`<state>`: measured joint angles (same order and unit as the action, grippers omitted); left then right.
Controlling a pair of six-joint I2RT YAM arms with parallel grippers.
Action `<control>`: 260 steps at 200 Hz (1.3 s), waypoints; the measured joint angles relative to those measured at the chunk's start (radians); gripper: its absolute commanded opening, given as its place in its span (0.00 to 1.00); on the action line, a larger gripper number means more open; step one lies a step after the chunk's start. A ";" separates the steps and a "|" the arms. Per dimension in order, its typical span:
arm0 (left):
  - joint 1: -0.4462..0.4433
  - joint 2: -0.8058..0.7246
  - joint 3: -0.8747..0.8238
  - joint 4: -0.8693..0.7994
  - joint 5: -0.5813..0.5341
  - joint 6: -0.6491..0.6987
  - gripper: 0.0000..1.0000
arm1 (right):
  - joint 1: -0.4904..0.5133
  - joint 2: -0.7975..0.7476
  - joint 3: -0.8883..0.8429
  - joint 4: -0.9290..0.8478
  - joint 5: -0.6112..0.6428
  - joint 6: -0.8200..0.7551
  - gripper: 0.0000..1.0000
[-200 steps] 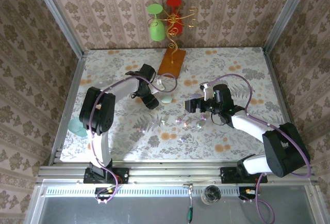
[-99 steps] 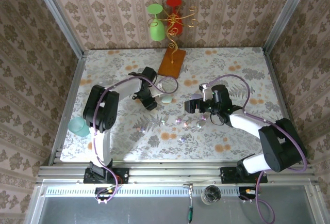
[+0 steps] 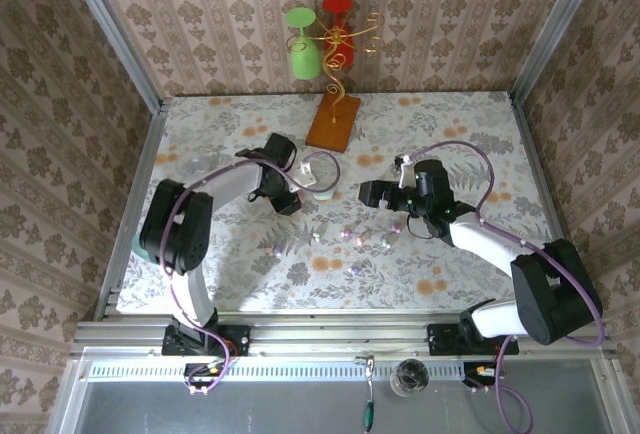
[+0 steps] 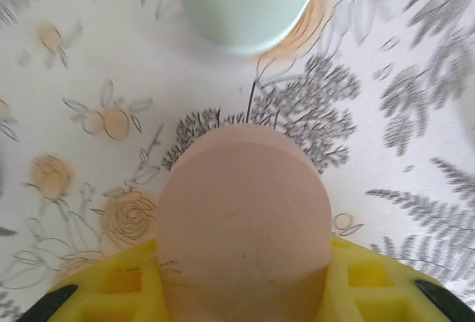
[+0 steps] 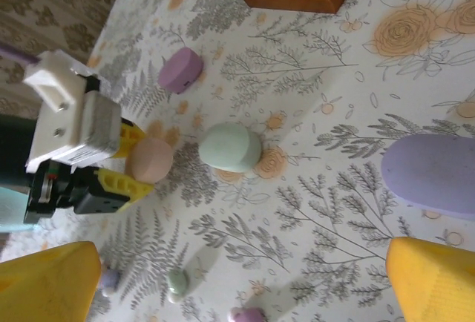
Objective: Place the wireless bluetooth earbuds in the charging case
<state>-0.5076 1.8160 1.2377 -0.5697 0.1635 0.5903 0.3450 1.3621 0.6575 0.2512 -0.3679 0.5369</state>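
On the floral-patterned bench (image 3: pixel 460 139), left of centre, the left gripper (image 5: pixel 133 160) is clenched on a peach-pink charging case (image 4: pixel 245 211), its yellow fingers (image 4: pixel 356 285) pressing either side of the shell. Whether that case rests on the bench or is slightly raised cannot be settled from these views. A mint charging case (image 5: pixel 230 148) lies just beyond it, apart from the gripper. The right gripper (image 5: pixel 241 263) is released, jaws spread wide above the bench and holding nothing. The wireless earbuds (image 3: pixel 346 235) lie loose on the bench in a scattered row toward the arm bases, outside every case. The right wrist view shows a mint bud (image 5: pixel 177 283), a purple bud (image 5: pixel 110 277) and a pink bud (image 5: pixel 245 313) among them. A lavender case (image 5: pixel 434 177) and a purple case (image 5: pixel 180 70) sit separately. An orange wooden base (image 3: pixel 333 121) stands toward the back.
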 measured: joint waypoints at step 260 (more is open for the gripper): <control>-0.145 -0.183 -0.185 0.347 0.282 0.188 0.38 | 0.081 0.282 0.146 0.108 -0.405 0.399 0.28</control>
<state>-0.6529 1.6333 1.0531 -0.2230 0.4450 0.7784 0.4263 1.6436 0.8036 0.3588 -0.7727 0.9356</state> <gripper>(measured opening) 0.366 0.327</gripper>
